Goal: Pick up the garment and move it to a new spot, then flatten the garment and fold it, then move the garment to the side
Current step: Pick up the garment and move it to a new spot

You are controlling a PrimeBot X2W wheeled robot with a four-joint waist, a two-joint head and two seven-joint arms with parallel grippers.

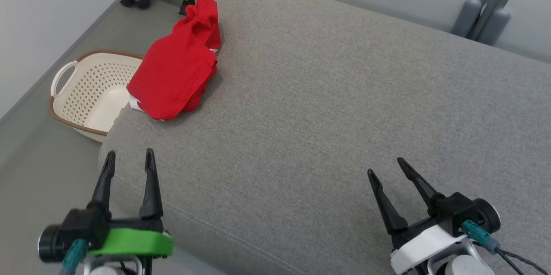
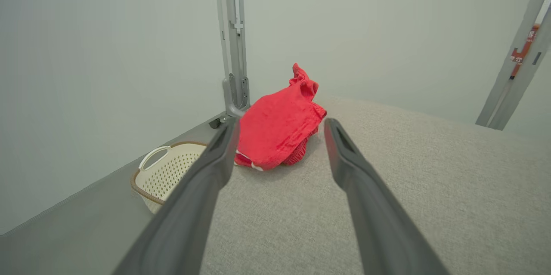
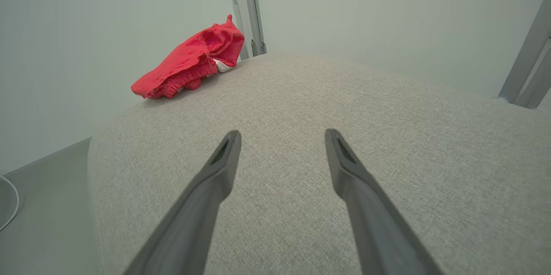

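The red garment (image 1: 178, 66) lies bunched at the far left edge of the grey upholstered surface (image 1: 323, 107), just above the perforated basket (image 1: 90, 90) on the floor. The left gripper (image 1: 130, 152) and right gripper (image 1: 385, 166) hover over the near edge, well apart from the garment. Each has its 2 fingers spread wide and holds nothing, probably ready for the pickup. The left wrist view frames the garment between the fingers, so this arm appears aimed for the reach.

On grey cushion (image 1: 327, 107) — red garment (image 1: 176, 72) (crumpled)
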